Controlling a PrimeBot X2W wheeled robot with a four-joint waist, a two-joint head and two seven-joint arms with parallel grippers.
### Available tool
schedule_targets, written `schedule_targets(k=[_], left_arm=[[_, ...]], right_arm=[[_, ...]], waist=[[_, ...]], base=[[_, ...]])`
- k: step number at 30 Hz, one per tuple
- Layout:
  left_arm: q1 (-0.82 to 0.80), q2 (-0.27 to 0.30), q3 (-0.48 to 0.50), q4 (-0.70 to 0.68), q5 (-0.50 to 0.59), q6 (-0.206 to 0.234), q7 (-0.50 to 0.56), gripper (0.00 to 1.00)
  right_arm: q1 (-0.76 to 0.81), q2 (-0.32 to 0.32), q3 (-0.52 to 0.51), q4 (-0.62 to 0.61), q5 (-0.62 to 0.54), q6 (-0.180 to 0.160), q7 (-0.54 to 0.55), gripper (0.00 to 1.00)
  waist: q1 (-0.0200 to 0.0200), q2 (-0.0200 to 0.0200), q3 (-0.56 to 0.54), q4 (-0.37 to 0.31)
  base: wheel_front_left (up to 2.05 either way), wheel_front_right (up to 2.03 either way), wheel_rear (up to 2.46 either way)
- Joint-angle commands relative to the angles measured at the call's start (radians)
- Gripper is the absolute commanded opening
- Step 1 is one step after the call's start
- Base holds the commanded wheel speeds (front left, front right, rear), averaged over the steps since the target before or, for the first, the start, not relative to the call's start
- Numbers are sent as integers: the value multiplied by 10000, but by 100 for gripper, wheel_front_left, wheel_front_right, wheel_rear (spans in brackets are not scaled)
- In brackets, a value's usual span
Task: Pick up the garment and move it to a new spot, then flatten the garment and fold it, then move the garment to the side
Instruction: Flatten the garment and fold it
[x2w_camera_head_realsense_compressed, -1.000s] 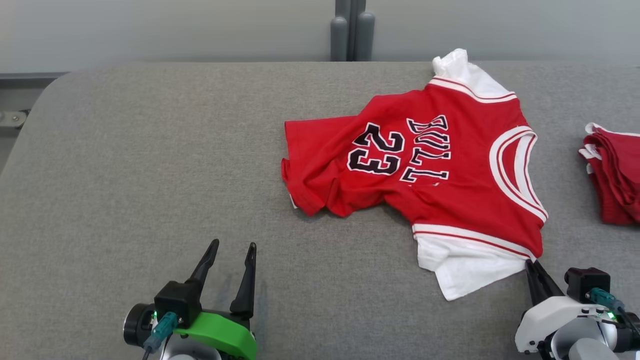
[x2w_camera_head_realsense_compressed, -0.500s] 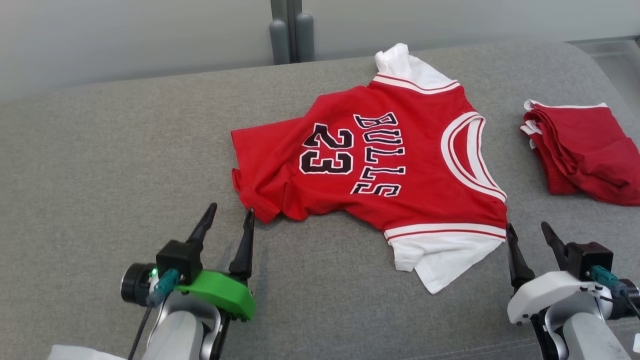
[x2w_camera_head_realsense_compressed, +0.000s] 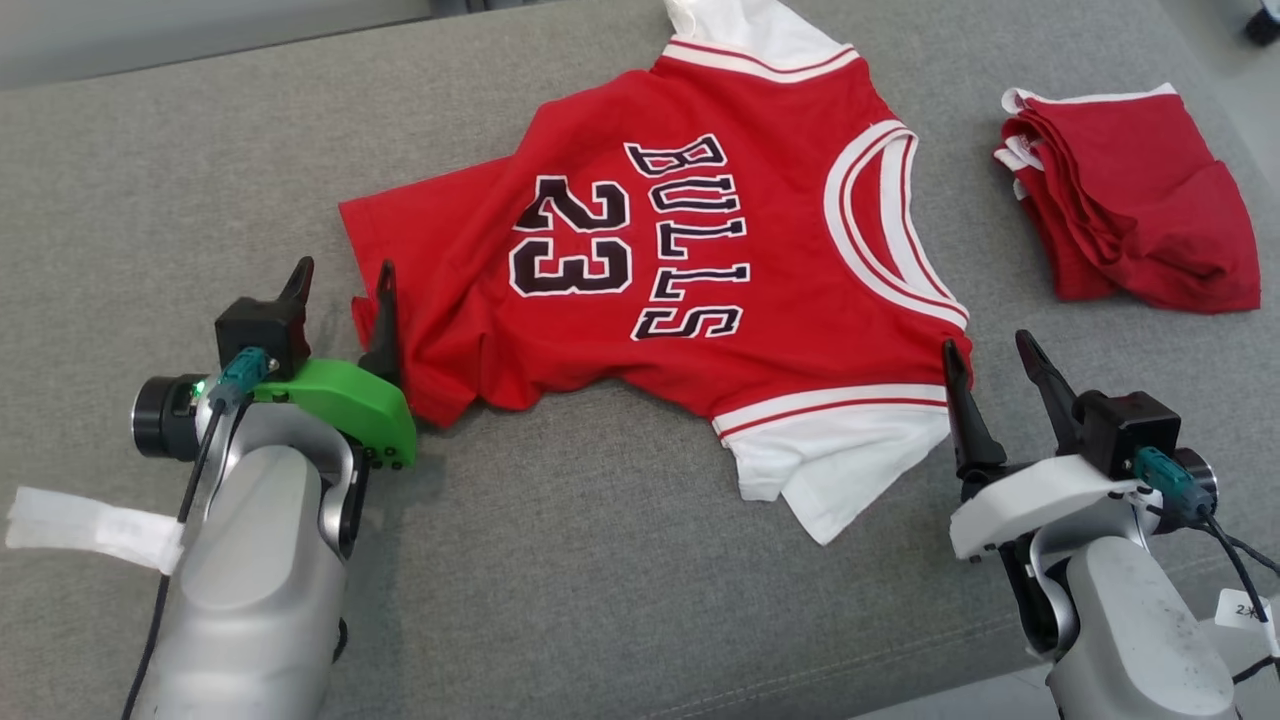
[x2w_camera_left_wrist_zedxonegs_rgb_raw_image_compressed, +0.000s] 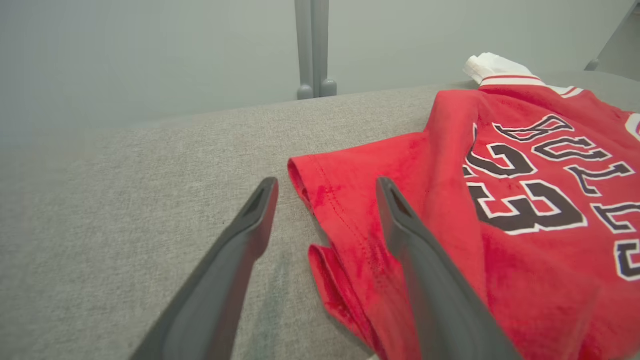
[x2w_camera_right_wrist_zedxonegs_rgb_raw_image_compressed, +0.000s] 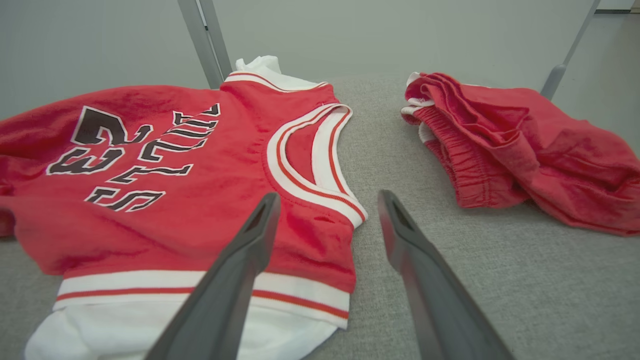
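Since the shirt (x2w_camera_head_realsense_compressed: 700, 250) lay print-up on the pad (x2w_camera_head_realsense_compressed: 600, 560), its hem rumpled at my left, I judged I was at the flattening step. My left gripper (x2w_camera_head_realsense_compressed: 344, 268) stood wide open and empty, the hem edge between its fingers. My right gripper (x2w_camera_head_realsense_compressed: 985, 342), equally open and empty, straddled the near shoulder corner. Next I would need to pinch both edges and draw them apart, keeping clear of the shorts (x2w_camera_head_realsense_compressed: 1130, 200).
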Motion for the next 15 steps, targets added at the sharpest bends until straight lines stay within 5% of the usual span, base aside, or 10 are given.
schedule_targets(k=[1,12,13,15], left_arm=[[-401,103,27,330,68,-79,5,100],[-1778,430,284,2299,113,217,6,100],[-1855,440,296,2489,121,276,15,91],[-1910,433,310,2689,113,330,16,6]], right_arm=[[-173,92,57,-83,58,-17,-1,100],[-433,293,170,-582,-67,-17,-1,100],[-403,299,130,-586,-45,-17,-1,100],[-374,312,77,-587,-57,-17,-1,100]], waist=[[0,0,627,-544],[0,0,1278,-1068],[0,0,1298,-1086],[0,0,1345,-1104]], base=[[0,0,0],[0,0,0],[0,0,0],[0,0,0]])
